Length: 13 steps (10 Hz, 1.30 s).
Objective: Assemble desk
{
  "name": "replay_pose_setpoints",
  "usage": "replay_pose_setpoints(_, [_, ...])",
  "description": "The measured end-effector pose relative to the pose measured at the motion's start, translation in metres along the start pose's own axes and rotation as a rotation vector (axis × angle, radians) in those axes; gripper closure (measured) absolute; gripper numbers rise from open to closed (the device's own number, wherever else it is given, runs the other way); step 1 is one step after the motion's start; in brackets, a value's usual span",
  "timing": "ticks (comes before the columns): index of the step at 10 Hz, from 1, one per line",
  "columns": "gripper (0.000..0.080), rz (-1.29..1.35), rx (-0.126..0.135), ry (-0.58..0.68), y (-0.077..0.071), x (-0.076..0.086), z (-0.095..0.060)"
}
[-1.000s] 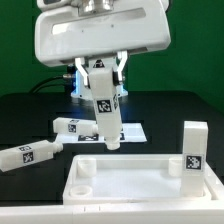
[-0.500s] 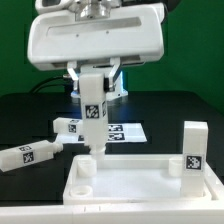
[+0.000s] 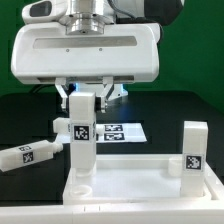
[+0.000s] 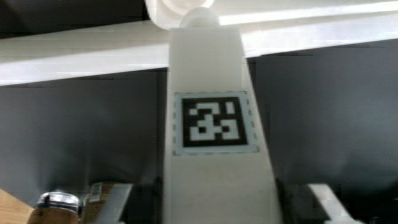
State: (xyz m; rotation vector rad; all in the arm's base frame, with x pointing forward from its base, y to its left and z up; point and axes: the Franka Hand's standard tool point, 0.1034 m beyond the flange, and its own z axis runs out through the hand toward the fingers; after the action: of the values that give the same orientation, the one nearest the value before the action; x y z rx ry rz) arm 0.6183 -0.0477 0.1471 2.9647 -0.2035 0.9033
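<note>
At centre left of the exterior view, the gripper (image 3: 84, 98) clamps a smooth white square-section leg (image 3: 81, 135) upright, its black-and-white tag facing out. The leg's lower end hangs above the left end of the rimmed rectangular tabletop (image 3: 135, 192). A second leg (image 3: 193, 150) stands at the right.

The hand (image 4: 214, 206) grips a square white leg (image 4: 214, 70), whose black-and-white tag (image 4: 214, 122) faces the camera. The leg's far end lies over the white tabletop panel (image 4: 71, 65), with dark table (image 4: 71, 140) around.

Marker board (image 3: 121, 132) lies flat on the black table (image 3: 25, 110), seemingly partly hidden.
</note>
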Motion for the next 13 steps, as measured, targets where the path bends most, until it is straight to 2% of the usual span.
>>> replay_pose_setpoints(1, [0.0515,-0.021,-0.009,-0.004,0.010,-0.001,0.002])
replay_pose_setpoints(4, [0.0515,0.001,-0.008,-0.029,0.016,-0.005,0.007])
replay_pose_setpoints(9, [0.0515,-0.001,0.005,-0.032,0.003,-0.006,0.008])
replay_pose_setpoints(13, [0.0515,-0.002,0.003,-0.047,0.004,-0.013,0.015])
